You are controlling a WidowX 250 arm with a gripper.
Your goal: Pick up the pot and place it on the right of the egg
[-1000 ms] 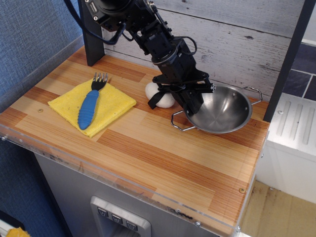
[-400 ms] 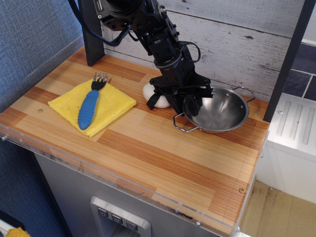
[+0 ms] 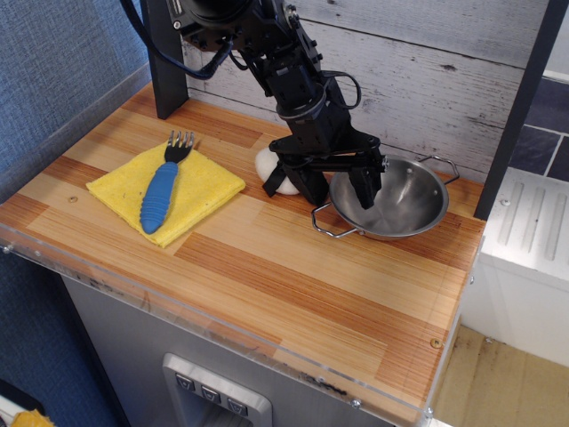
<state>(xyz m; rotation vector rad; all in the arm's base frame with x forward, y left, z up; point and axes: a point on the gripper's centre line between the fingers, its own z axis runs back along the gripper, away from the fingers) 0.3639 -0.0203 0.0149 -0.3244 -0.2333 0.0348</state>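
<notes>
The shiny steel pot point(image 3: 402, 206) sits flat on the wooden tabletop point(image 3: 293, 276), at the right of the egg. The white egg point(image 3: 268, 166) with its black band lies just left of the gripper and is partly hidden by it. My gripper point(image 3: 339, 187) is open. Its jaws stand apart over the pot's left rim, one finger outside the pot and one inside the bowl. The pot's front wire handle point(image 3: 322, 224) sticks out from the rim just below the gripper.
A yellow cloth point(image 3: 191, 191) lies at the left with a blue-handled fork point(image 3: 158, 196) on it. A black post point(image 3: 165, 71) stands at the back left. A plank wall runs behind. The table's right edge is close to the pot.
The pot was held tilted by its rim; it now sits level on the table. The gripper's jaws have spread apart and let go of the rim.
</notes>
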